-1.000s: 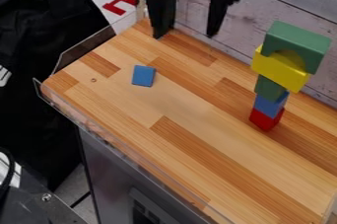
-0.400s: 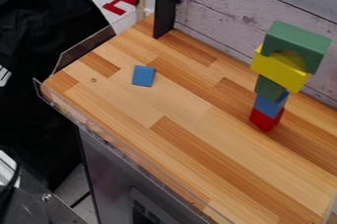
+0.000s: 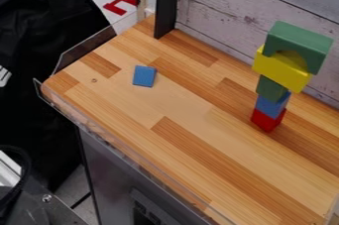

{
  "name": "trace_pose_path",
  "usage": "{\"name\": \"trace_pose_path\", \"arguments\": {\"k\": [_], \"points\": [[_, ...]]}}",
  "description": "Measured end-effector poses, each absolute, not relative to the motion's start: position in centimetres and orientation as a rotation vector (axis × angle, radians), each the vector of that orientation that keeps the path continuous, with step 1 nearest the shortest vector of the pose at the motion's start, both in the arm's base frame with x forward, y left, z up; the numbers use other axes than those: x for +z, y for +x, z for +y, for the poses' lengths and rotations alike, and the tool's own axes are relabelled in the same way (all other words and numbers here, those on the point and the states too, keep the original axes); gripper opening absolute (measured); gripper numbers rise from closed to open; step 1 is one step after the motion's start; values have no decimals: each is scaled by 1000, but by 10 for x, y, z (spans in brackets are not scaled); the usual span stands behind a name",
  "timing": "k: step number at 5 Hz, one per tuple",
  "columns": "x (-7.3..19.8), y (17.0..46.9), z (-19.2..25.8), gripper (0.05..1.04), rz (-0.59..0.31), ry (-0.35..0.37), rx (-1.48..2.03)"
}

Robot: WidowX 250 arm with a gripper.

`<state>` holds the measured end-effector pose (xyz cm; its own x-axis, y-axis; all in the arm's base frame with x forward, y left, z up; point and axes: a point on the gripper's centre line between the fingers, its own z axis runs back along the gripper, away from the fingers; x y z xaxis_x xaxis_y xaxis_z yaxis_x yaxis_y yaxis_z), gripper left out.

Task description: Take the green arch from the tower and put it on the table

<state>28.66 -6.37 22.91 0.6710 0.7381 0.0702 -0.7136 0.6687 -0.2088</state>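
The green arch [image 3: 298, 40] sits on top of the block tower, near the table's wall-side edge.

Its opening faces down onto a yellow block [image 3: 278, 70], which lies across the narrower blocks below and overhangs them; under that come a dark green block [image 3: 271, 88], a blue block [image 3: 270, 106] and, on the table [image 3: 179, 154], a red block [image 3: 267, 120]. I cannot tell whether the gripper is spread, pressed together or pinching anything. Well apart from the tower, a flat blue piece [image 3: 143, 76] lies toward the table's short left edge, between the wall-side and front edges. A black upright post [image 3: 167, 3] stands at the corner where the short left edge meets the wall side, in front of the weathered plank wall [image 3: 271, 6]. Beyond that short edge, off the table, is a red angular piece [image 3: 119, 5].
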Motion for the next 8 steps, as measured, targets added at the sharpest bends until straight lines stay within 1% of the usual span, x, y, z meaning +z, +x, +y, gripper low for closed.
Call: {"name": "trace_pose_path", "arguments": {"k": [2, 5, 6, 7, 8], "points": [[218, 311, -73, 999, -124, -215, 1015], [191, 339, -85, 999, -30, -98, 1121], [186, 344, -88, 999, -24, -69, 1138], [178, 347, -89, 999, -17, -55, 1190], [170, 342, -87, 999, 3, -29, 1207]]}}
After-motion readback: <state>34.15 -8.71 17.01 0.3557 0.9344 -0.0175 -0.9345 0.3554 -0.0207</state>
